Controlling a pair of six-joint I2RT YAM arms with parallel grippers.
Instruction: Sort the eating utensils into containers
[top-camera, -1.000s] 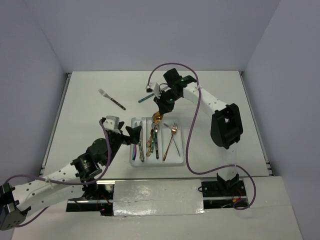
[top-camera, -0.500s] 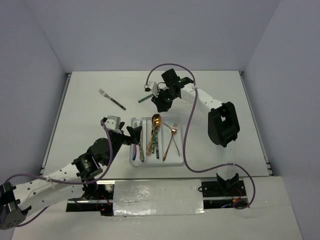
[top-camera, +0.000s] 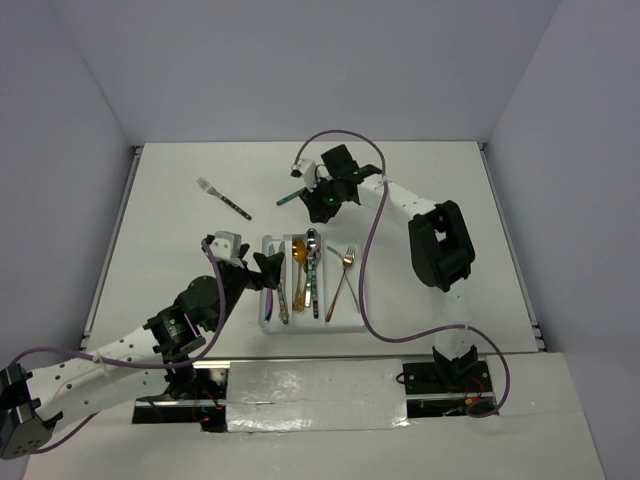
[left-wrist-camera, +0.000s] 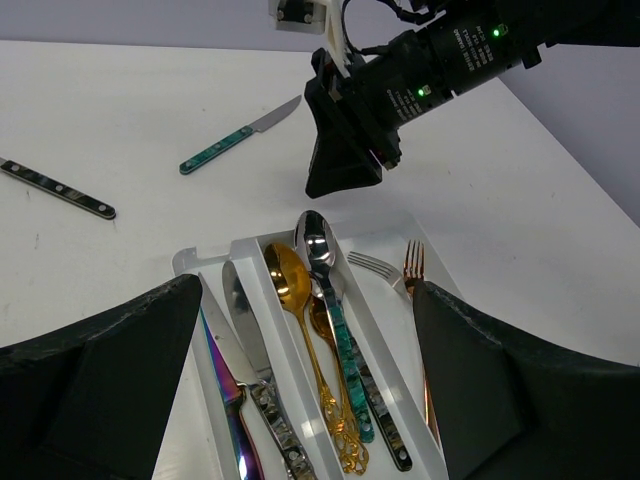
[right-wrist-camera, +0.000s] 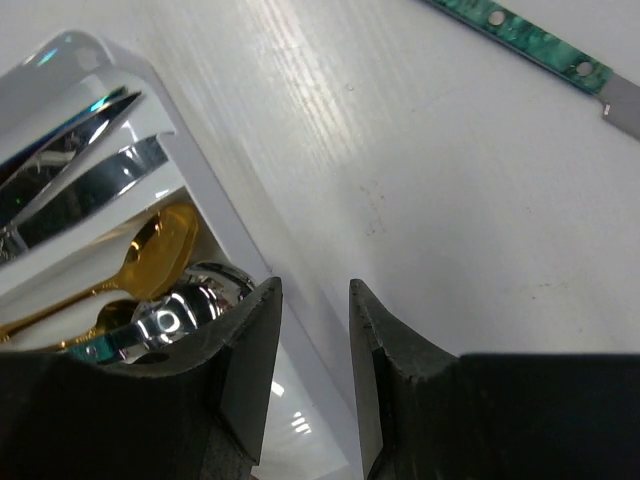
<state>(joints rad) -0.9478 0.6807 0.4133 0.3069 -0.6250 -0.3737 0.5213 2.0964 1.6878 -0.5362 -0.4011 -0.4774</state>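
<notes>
At the far left of the desk (top-camera: 160, 250) we see a dark-handled fork (top-camera: 222, 197) lying alone, well apart from both arms. Moving right, the left gripper (top-camera: 270, 270) hovers over the near left part of the white tray (top-camera: 358, 292), its fingers (left-wrist-camera: 110, 370) spread wide and holding nothing. In its wrist view the tray's utensils lie between and beyond the two fingers. We count an iridescent purple knife (left-wrist-camera: 225, 380) and a silver knife (left-wrist-camera: 245, 330) in the left compartment. The middle one holds a gold spoon (left-wrist-camera: 300, 320) beside a silver spoon with a teal handle (left-wrist-camera: 330, 290). The right one holds a silver fork (left-wrist-camera: 375, 265) and a copper fork (left-wrist-camera: 415, 275). Beyond the tray's far end, a teal-handled knife (top-camera: 291, 197) rests on the bare desk, just left of the right gripper (top-camera: 322, 210). That gripper points down near the tray's far rim (right-wrist-camera: 215, 215), its jaws a narrow gap apart with nothing pinched. In its wrist view the gold spoon's bowl (right-wrist-camera: 150, 250) and the silver spoon's bowl (right-wrist-camera: 190, 305) sit just left of its fingers (right-wrist-camera: 250, 360), while the teal-handled knife (right-wrist-camera: 520, 40) lies off toward the upper right.
</notes>
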